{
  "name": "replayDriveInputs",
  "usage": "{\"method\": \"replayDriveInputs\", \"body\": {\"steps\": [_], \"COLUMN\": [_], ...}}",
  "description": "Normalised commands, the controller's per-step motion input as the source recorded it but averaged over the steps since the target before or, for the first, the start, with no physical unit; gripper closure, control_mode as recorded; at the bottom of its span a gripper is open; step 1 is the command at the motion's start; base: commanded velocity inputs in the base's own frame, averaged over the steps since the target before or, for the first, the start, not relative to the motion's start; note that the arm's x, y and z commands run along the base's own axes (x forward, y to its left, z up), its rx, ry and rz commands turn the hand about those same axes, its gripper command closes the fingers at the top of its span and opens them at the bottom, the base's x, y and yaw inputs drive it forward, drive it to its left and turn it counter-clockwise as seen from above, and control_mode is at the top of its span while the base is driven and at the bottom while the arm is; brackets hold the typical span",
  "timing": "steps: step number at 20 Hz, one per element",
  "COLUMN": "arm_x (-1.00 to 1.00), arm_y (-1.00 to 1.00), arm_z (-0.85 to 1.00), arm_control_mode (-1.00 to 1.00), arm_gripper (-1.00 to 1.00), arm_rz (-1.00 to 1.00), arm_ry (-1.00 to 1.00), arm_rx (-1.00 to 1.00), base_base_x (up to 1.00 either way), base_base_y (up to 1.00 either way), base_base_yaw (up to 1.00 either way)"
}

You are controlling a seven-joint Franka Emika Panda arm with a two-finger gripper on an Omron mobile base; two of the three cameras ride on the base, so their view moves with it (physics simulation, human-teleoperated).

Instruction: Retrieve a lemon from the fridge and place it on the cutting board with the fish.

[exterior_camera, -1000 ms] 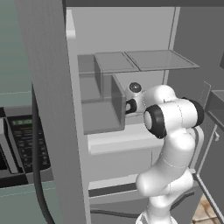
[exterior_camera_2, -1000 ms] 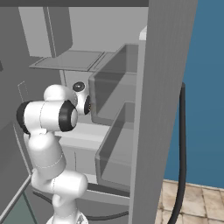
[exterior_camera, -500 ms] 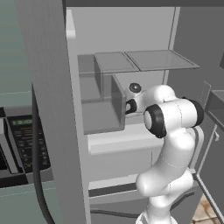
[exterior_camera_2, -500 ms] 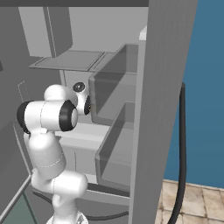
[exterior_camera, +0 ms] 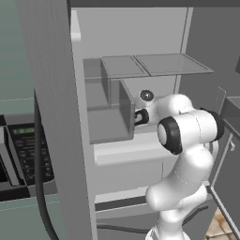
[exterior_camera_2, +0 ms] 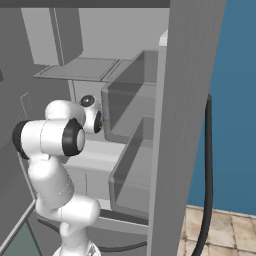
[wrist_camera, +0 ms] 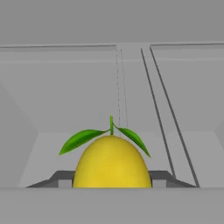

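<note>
The fridge (exterior_camera: 56, 117) stands open with its pale grey shelves bare apart from one lemon (wrist_camera: 112, 162) (two green leaves on its stem), which sits inside the fridge on a shelf, right at the gripper (wrist_camera: 112, 186). The dark fingertips flank the fruit on both sides, partly closed around it, apparently gripping it. One arm reaches into the fridge's middle level.

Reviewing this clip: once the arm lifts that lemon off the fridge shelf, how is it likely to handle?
The lemon looks round and smooth-skinned, so it could slip or twist between flat fingers, and would probably roll if dropped on the fridge shelf. It appears small and firm, so likely light and rigid. Its two thin leaves look flimsy and may bend.
</note>
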Motion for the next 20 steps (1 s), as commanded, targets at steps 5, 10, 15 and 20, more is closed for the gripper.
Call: {"method": "replayDriveInputs", "body": {"steps": [5, 10, 15, 20], "arm_x": [-0.53, -0.67, -0.88, -0.98], "arm_y": [-0.06, -0.13, -0.2, -0.19], "arm_z": [0.6, 0.7, 0.44, 0.42], "arm_control_mode": [-1.0, -1.0, -1.0, -1.0], "arm_gripper": [1.0, 1.0, 1.0, 1.0], "arm_rz": [0.0, 0.0, 0.0, 0.0], "arm_ry": [0.0, 0.0, 0.0, 0.0], "arm_rx": [0.0, 0.0, 0.0, 0.0], "base_base_x": [0.0, 0.0, 0.0, 0.0], "base_base_y": [0.0, 0.0, 0.0, 0.0], "base_base_yaw": [0.0, 0.0, 0.0, 0.0]}}
